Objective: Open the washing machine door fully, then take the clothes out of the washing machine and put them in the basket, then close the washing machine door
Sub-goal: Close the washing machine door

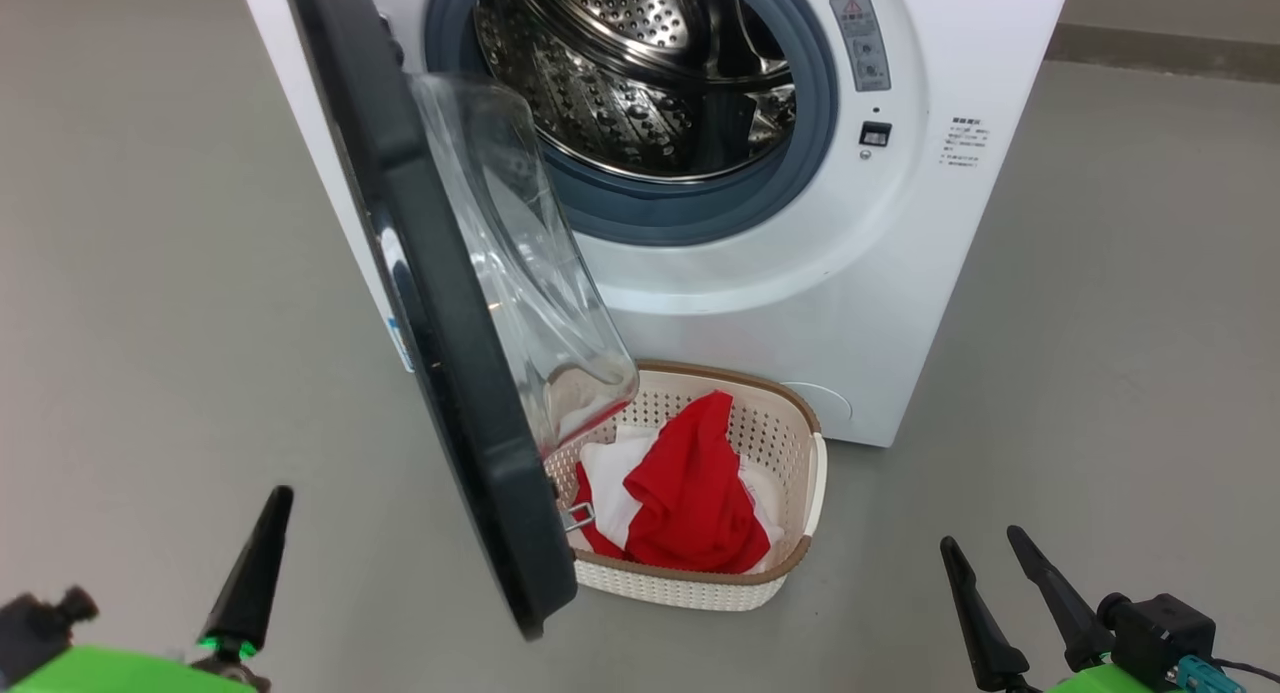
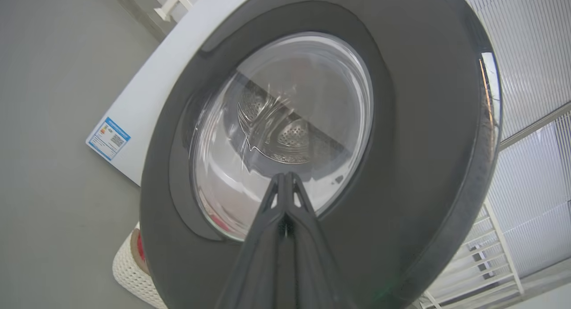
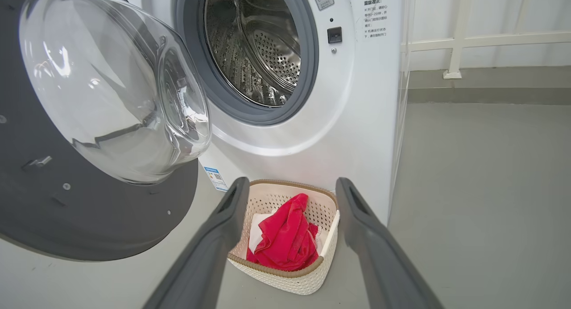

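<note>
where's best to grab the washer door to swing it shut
Probably the washing machine door at its free rim edge nearest the robot, from the flat outer side on the left; the glass bowl bulges from the inner side.

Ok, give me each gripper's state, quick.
Left gripper: closed, nothing between its fingers.
Right gripper: open, empty.
</note>
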